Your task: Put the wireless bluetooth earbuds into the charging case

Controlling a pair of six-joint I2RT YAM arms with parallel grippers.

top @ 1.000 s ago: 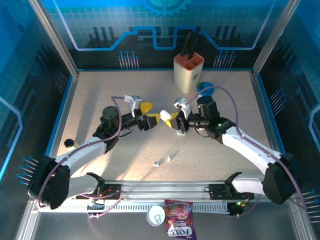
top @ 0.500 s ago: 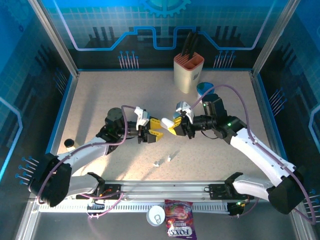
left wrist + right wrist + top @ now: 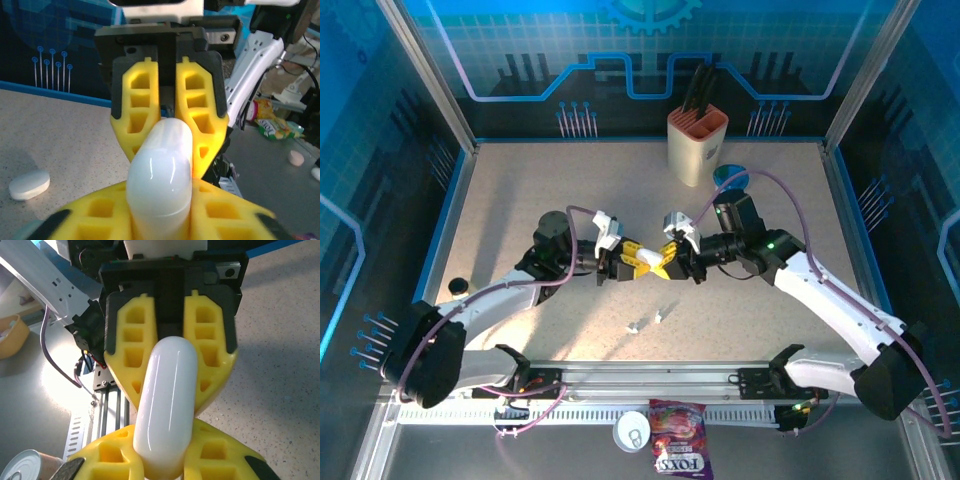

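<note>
A white pebble-shaped charging case (image 3: 160,172) hangs above the table, gripped from both ends. My left gripper (image 3: 160,205) is shut on its near end, and my right gripper (image 3: 162,452) is shut on the other end of the same case (image 3: 167,400). From above, the two sets of yellow fingers meet tip to tip at mid-table, the left gripper (image 3: 638,258) facing the right gripper (image 3: 670,260), and the case shows between them. Two tiny white earbuds (image 3: 635,325) (image 3: 660,316) lie on the table in front of the grippers, untouched.
A second white case (image 3: 29,184) lies flat on the table. A knife block (image 3: 697,145) and a blue dish (image 3: 730,178) stand at the back. A can (image 3: 632,432) and a snack bag (image 3: 680,452) lie beyond the near rail.
My left gripper moved right to meet the right one and closed on the case. The right gripper shifted slightly toward the near rail, still holding the case.
</note>
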